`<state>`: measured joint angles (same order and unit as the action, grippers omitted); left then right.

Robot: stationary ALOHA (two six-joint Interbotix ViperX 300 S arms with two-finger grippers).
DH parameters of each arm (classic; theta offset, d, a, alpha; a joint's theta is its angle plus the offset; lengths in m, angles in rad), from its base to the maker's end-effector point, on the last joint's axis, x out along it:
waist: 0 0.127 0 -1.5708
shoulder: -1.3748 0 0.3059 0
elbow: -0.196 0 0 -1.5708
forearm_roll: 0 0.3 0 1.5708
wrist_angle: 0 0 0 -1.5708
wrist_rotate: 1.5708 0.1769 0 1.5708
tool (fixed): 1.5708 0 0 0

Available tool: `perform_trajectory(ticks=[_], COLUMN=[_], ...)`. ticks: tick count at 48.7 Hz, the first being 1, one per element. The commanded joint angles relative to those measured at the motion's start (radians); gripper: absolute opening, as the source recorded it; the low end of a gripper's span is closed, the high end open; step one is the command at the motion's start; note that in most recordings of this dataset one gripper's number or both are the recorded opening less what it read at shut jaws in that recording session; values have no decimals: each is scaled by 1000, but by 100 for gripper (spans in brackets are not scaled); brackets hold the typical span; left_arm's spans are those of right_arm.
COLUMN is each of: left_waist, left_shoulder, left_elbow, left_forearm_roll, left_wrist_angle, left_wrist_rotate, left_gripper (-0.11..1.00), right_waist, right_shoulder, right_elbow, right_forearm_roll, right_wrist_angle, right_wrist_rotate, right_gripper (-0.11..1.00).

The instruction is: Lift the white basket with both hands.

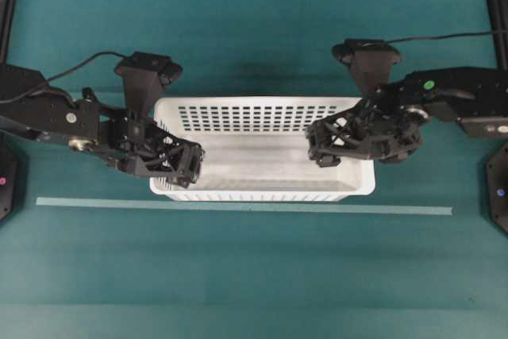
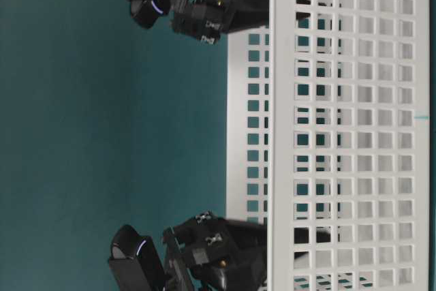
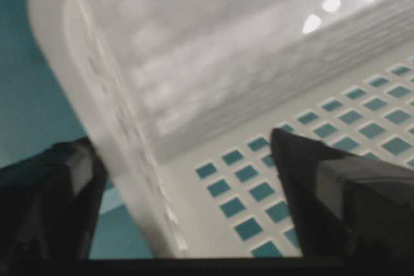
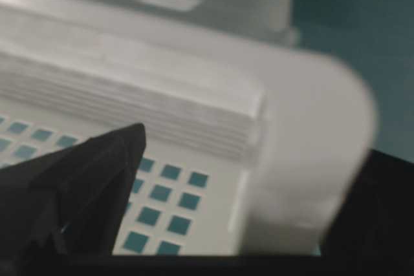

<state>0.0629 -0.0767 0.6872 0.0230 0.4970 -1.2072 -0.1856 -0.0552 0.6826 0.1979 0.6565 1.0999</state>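
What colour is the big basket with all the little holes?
White. The basket shows best in the overhead view.

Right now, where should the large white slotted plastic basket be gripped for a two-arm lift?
Probably at the rolled rims of the white plastic basket's two short ends, from above. Left claw and right claw each straddle an end wall, jaws open.

Teal table top (image 1: 254,275), evenly lit, a thin pale tape strip (image 1: 238,206) running straight across it
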Motion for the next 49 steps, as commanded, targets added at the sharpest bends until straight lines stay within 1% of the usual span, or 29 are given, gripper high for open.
perform_trajectory(ticks=[1, 7, 15, 20, 28, 32, 38, 42, 49], left_waist=[2, 8, 11, 14, 14, 14, 12, 18, 34], left_shoulder=[-14, -55, -120, -163, -233, -275, -356, -420, -503], left_elbow=[3, 29, 44, 38, 21, 20, 21, 23, 26], left_forearm_roll=[3, 3, 3, 3, 3, 3, 3, 3, 3], left_wrist_angle=[9, 14, 18, 21, 52, 64, 75, 97, 101], left_wrist_rotate=[2, 3, 5, 9, 41, 83, 181, 196, 222], left_gripper=[93, 95, 95, 95, 95, 95, 95, 95, 95], right_waist=[-3, -11, -25, -34, -40, -41, -48, -49, -51], right_shoulder=[2, -25, -83, -126, -218, -275, -368, -425, -514], right_elbow=[15, 26, 26, 26, 25, 23, 21, 21, 34], right_forearm_roll=[0, -2, -5, -11, -14, -26, -46, -54, -64], right_wrist_angle=[-8, -34, -38, -31, -15, -17, -25, -20, -26], right_wrist_rotate=[-2, -2, -5, -5, -9, -17, -31, -38, -78], right_gripper=[94, 94, 94, 94, 94, 94, 94, 94, 94])
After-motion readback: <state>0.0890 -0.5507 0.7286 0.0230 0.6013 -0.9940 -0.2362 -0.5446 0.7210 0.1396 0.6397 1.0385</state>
